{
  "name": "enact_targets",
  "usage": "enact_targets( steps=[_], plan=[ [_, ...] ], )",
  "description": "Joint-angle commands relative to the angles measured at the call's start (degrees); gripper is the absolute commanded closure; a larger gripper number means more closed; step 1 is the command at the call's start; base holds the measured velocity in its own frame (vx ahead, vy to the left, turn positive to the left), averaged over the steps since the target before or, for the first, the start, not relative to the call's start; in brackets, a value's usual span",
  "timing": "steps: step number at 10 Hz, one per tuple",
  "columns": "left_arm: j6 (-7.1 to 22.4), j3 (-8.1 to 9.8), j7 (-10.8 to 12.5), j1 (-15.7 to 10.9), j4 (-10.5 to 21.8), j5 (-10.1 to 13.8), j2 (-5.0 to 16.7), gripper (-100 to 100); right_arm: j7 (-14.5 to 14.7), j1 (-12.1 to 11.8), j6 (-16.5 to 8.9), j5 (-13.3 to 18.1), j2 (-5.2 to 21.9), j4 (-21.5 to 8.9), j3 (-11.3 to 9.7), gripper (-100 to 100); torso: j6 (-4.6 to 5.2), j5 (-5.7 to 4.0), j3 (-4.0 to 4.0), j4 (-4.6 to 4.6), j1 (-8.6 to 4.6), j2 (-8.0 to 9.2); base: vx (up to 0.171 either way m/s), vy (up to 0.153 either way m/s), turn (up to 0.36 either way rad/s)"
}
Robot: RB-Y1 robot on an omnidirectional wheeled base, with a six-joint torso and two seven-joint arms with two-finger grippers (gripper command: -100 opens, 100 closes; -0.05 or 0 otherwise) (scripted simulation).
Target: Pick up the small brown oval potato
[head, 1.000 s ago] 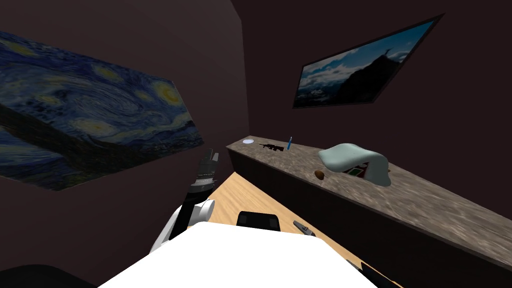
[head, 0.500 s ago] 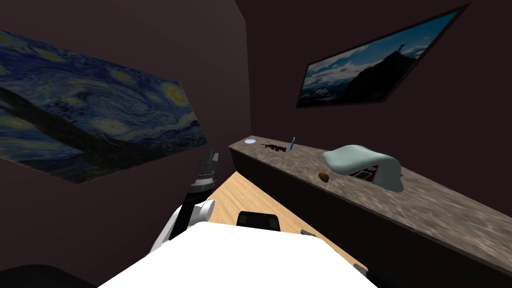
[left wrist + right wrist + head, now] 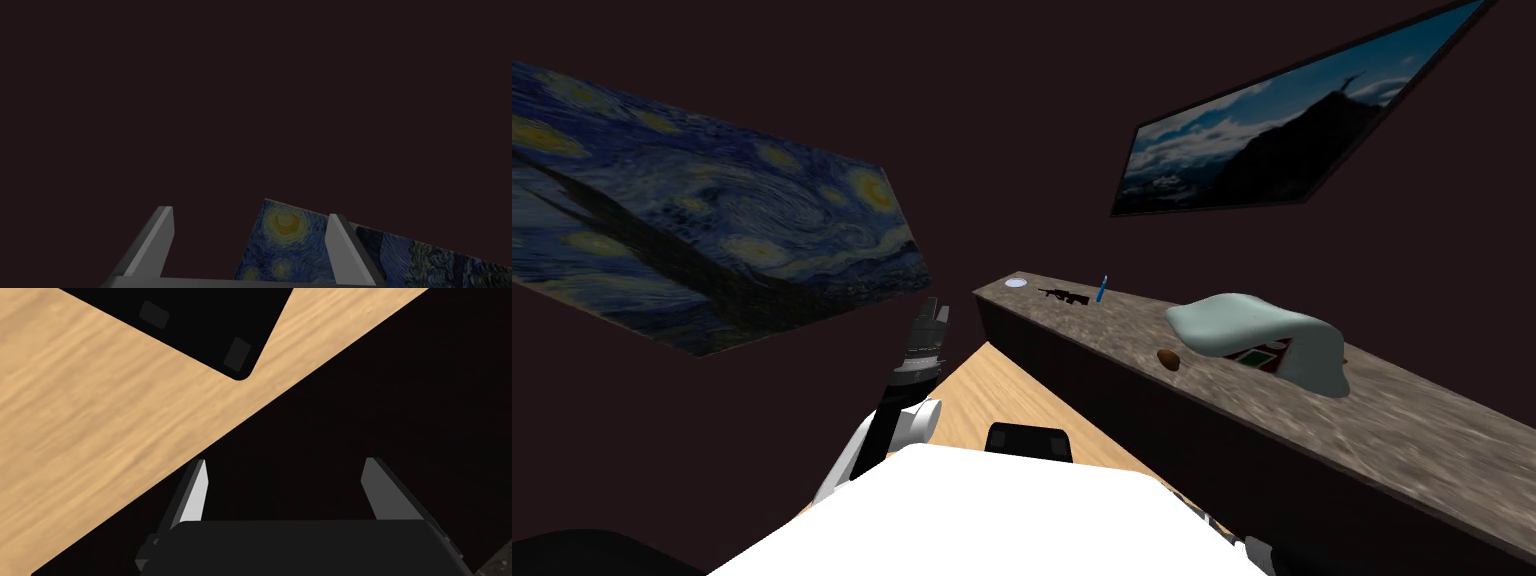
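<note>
Right gripper (image 3: 285, 460) hung low, fingers spread wide, nothing between them. Under it were the wood floor (image 3: 75, 413) and the dark front of the counter (image 3: 380, 378).

Left gripper (image 3: 932, 312) was raised ahead on my left, clear of the counter. In the left wrist view its fingers stood apart and empty.

Counter top (image 3: 1412, 430) was mottled grey-brown stone, running away on my right. The potato (image 3: 1168, 358) was small, brown and oval. It sat on the top near the front edge, well out of reach of both grippers. It lay just beside the low edge of a pale green draped cover (image 3: 1257, 325); I couldn't tell whether they touched. A red, green and white patterned thing (image 3: 1257, 357) showed under the cover.

At the far end of the top: a blue pen (image 3: 1101, 289), tilted, a small black toy gun (image 3: 1064, 294) next to it, and a small pale disc (image 3: 1016, 283) near the corner.
</note>
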State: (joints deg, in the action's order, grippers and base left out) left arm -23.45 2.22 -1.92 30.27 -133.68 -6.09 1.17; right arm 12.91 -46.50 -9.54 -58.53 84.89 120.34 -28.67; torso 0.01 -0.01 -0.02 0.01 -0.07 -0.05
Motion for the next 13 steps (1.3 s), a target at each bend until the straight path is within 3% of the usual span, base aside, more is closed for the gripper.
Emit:
enact_targets(
  steps=[1, 11, 12, 13],
  plan=[
    [0.0, 0.0, 0.0, 0.0, 0.0, 0.0, 0.0, 0, 0.3, -0.9, -0.4, -0.5, 2.9, -0.2, 0.7, -100, 0.0, 0.0, 0.0, 0.0, 0.0, 0.0, 0.016, -0.003, 0.052],
    [0.0, 0.01, 0.0, 0.0, 0.0, 0.0, 0.0, 0, 5.0, 1.6, -4.1, -5.7, 20.5, -8.1, 2.3, -100, 0.03, -0.04, -0.07, -0.03, -0.12, -0.12, 0.038, -0.028, 0.09],
    [0.0, 0.0, 0.0, 0.0, 0.0, 0.0, 0.0, 0, 3.2, 1.1, -4.1, -3.6, 20.5, -8.1, 2.3, -100, 0.0, -0.04, -0.09, -0.03, -0.11, -0.16, 0.044, -0.047, 0.045],
    [0.0, 0.01, 0.0, 0.0, 0.0, 0.0, 0.0, 0, 3.4, 1.6, -4.1, -4.7, 20.5, -8.1, 2.3, -100, 0.04, -0.05, -0.08, -0.03, -0.14, -0.14, 0.018, -0.031, -0.013]
  ],
)
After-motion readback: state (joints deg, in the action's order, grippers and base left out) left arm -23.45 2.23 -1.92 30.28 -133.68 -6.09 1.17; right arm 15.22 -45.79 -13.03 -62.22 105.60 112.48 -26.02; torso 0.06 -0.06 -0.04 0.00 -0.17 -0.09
